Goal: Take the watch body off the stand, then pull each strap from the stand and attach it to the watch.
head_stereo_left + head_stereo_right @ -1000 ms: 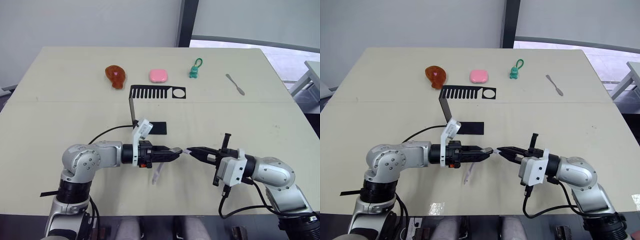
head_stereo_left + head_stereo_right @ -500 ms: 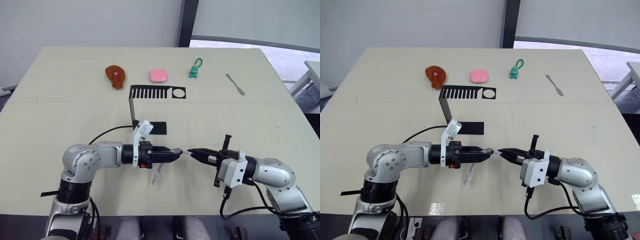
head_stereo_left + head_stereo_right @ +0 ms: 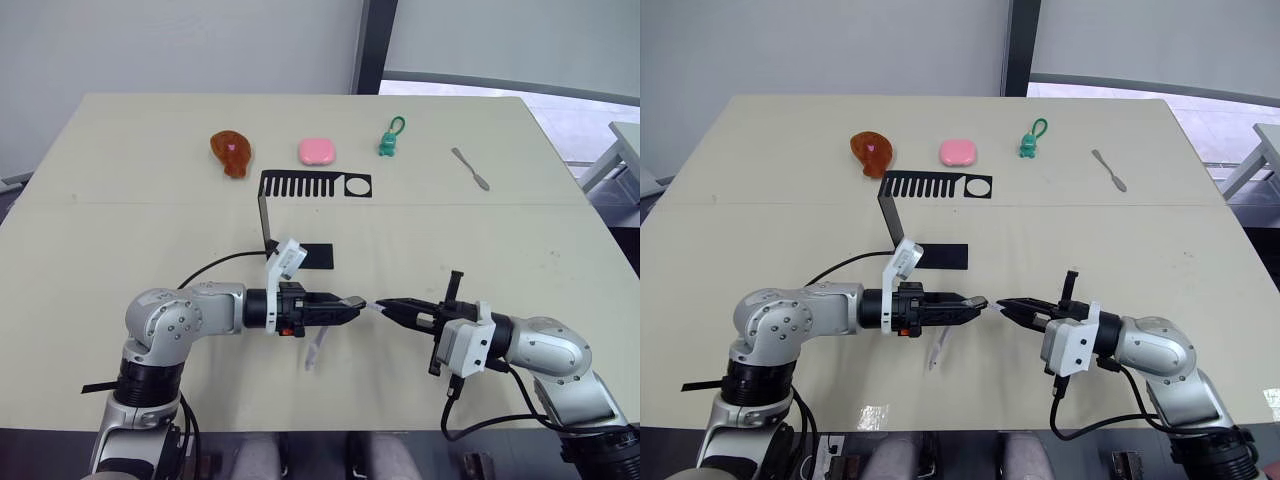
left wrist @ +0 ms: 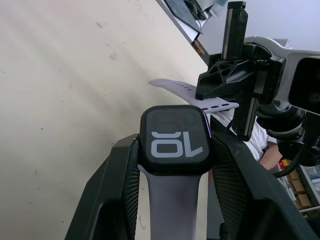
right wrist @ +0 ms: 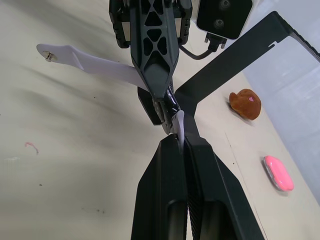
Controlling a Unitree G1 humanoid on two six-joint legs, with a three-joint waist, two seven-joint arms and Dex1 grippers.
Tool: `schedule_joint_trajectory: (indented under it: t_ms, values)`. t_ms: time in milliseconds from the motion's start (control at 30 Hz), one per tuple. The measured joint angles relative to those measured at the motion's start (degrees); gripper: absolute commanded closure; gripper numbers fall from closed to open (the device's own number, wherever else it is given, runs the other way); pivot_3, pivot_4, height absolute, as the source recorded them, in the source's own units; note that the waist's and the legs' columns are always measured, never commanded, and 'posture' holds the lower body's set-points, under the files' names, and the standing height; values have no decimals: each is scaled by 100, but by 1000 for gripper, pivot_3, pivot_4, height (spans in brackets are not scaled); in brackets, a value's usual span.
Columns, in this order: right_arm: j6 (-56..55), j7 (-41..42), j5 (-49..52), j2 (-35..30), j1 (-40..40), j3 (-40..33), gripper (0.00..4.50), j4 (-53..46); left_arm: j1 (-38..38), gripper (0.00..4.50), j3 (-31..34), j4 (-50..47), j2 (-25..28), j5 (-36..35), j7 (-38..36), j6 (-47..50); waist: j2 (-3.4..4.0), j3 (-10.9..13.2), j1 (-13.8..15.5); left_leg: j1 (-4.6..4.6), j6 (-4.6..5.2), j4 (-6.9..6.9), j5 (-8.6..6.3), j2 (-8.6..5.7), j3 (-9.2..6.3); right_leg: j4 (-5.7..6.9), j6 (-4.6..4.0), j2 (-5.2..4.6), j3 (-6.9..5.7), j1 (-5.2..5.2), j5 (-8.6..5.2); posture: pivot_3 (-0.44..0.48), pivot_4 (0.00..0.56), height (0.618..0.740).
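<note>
My left gripper (image 3: 352, 302) is clamped on the small black rounded-square watch body (image 4: 174, 145), its dark screen with light digits facing the wrist camera, held by the case's two side edges above the near part of the pale beige desk (image 3: 120, 180). One pale lavender flexible strap (image 3: 316, 349) is already on the case and droops from it toward the desk. My right gripper (image 3: 385, 305) is pinched flat on the second pale lavender strap (image 4: 192, 91), its fingers pressed together around the strip near the end that points at the watch body. The two grippers meet tip to tip, strap end just beside the case; I can't tell whether it has entered the slot.

As I judge it, the case is light, hard and smooth, so the side grip suits it and leaves the strap slots free. The strap is limp and would buckle if pushed from far back, so holding it near the connector end is the right call.

Beyond them, the black thin metal stand (image 3: 315, 186) with its comb-slotted top bar is bare of watch and straps.
</note>
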Motion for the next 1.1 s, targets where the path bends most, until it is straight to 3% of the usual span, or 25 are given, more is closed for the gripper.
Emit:
schedule_joint_trajectory:
  t_ms: [1100]
  values:
    - [9, 0, -158, -16, -120, 103, 4500, 55, -2, 2917, -15, 0, -15, 45, 8, -1, 0, 0, -2, 0, 0, 1, 0, 0, 0, 0, 0, 0, 0, 0, 0, 0, 150, 740]
